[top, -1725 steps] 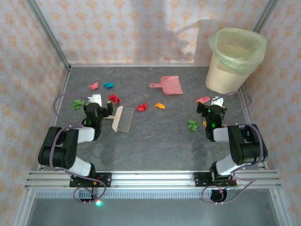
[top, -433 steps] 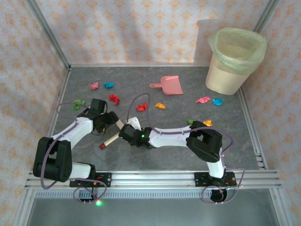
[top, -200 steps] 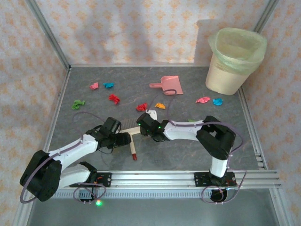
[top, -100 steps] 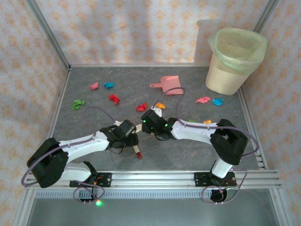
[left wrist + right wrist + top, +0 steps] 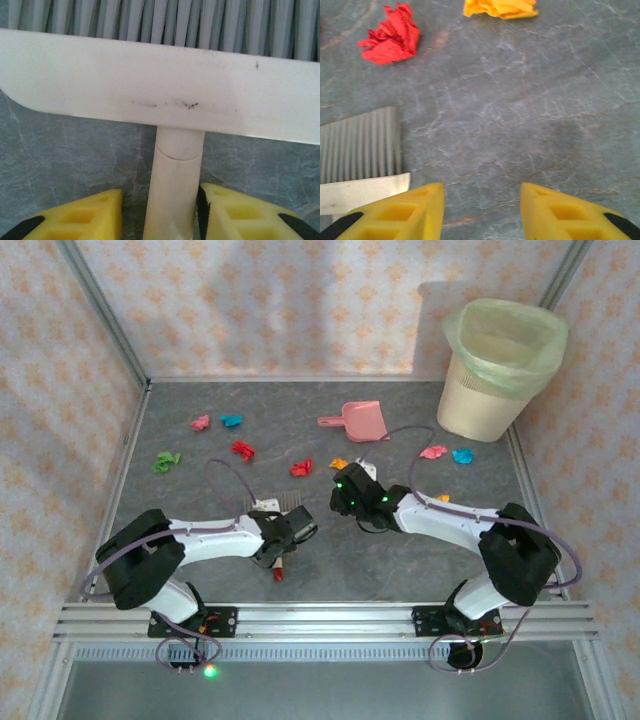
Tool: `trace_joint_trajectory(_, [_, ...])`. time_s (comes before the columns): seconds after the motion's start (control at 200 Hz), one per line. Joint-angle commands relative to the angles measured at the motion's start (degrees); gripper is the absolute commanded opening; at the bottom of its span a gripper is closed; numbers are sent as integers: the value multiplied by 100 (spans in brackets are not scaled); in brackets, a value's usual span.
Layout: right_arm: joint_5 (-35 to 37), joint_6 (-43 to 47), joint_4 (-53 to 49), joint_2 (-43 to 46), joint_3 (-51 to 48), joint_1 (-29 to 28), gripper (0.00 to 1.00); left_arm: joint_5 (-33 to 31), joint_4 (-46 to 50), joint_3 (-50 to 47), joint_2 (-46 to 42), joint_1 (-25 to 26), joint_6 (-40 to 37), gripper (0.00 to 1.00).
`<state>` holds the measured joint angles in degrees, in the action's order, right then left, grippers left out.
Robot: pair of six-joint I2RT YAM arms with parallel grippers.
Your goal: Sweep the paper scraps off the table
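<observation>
Small crumpled paper scraps lie across the far half of the table: pink, blue, green, red, red, orange, pink, blue. My left gripper straddles the brush's pale handle just below the white head. One finger rests against the handle, and a strip of table shows at the other. My right gripper stands open over bare table, facing a red scrap and an orange one.
A pink dustpan lies at the back centre. A lined bin stands in the far right corner. The brush's red handle tip points at the near rail. Its bristles lie left of my right gripper.
My right gripper has drawn back to the right, away from the brush. My left gripper has slid in over the handle and its jaws have narrowed around it.
</observation>
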<state>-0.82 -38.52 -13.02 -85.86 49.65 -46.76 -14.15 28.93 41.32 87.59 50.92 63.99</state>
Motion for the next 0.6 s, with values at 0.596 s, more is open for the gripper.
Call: trace_joint_trajectory(0.596, [-2683,-182,2782,356,-1127,701,59,-397,-498,21,-1100,-138,-192,0])
